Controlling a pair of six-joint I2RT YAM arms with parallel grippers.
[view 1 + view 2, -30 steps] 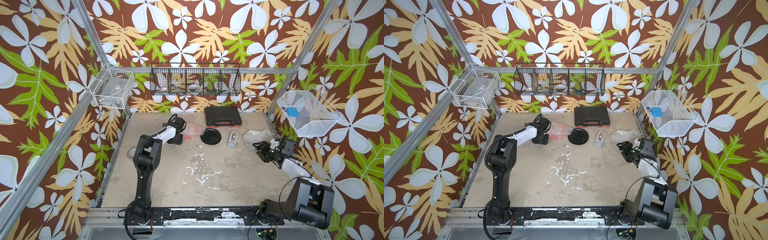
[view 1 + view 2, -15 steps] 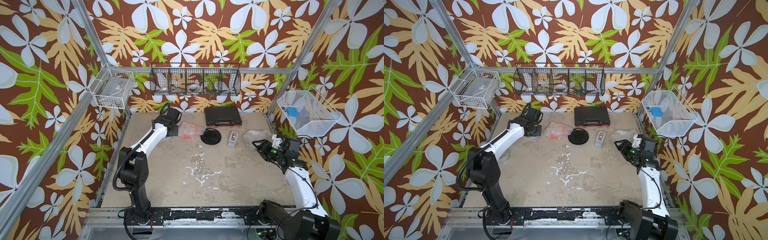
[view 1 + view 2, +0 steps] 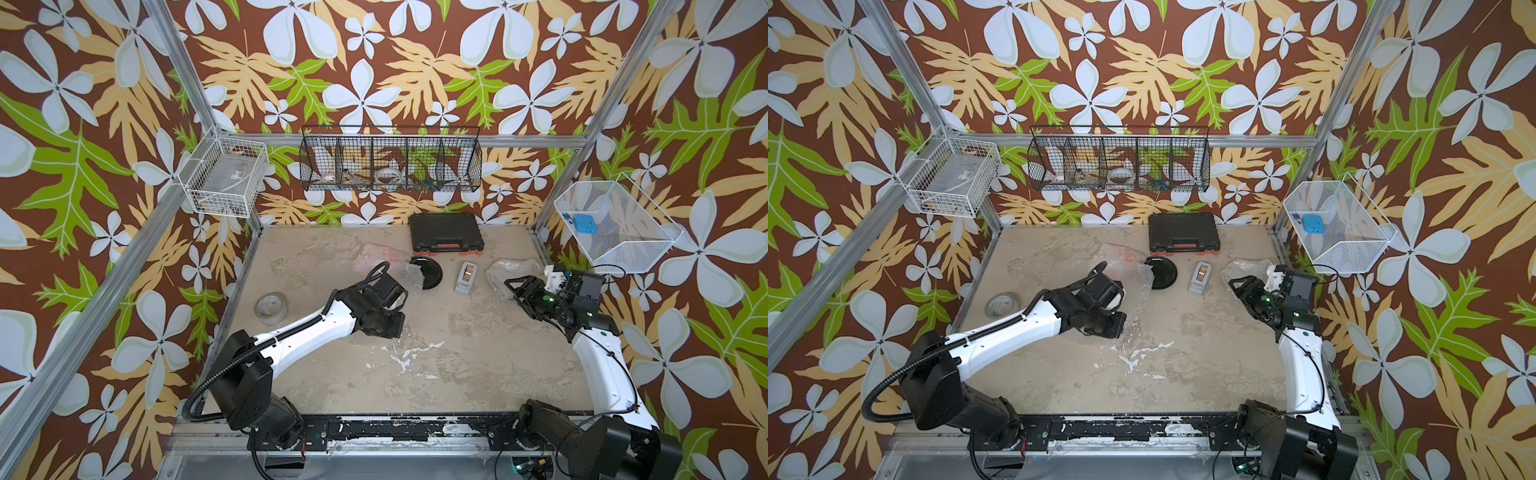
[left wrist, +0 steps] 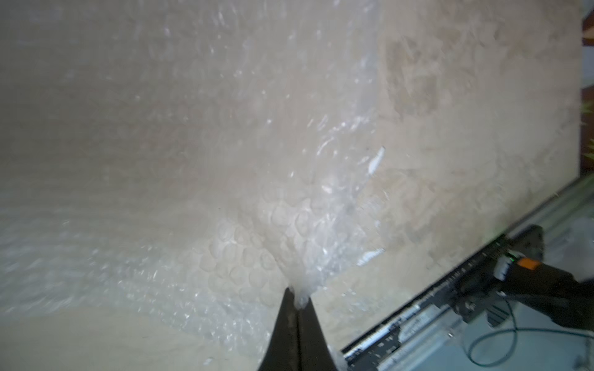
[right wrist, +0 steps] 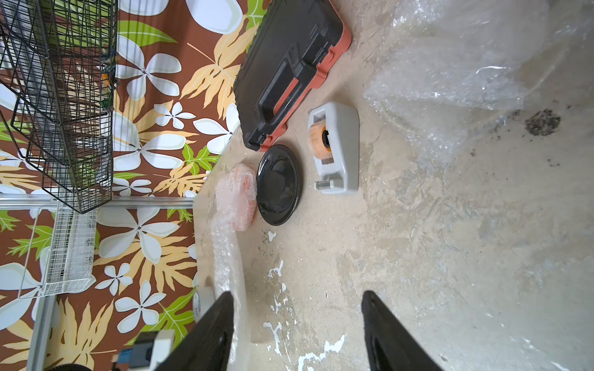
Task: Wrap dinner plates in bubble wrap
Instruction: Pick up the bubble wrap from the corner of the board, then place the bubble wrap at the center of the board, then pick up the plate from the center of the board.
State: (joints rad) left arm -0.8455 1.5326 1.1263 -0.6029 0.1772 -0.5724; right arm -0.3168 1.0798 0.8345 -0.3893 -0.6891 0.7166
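While the left tool (image 4: 297, 298), arm (image 3: 307, 332) stretched low, pinches the bubble wrap (image 4: 257, 250), the right tool (image 5: 297, 295) hovers, jaws spread.

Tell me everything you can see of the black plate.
The black plate is round and glossy, like glazed ceramic, with a broad rim around a shallow well. It lies flat, face up and unwrapped on the table, near the black tool case. It sits between the grey tape dispenser and the bubble-wrapped orange plate, which is close beside its rim. In both top views raised bubble wrap hides one edge.
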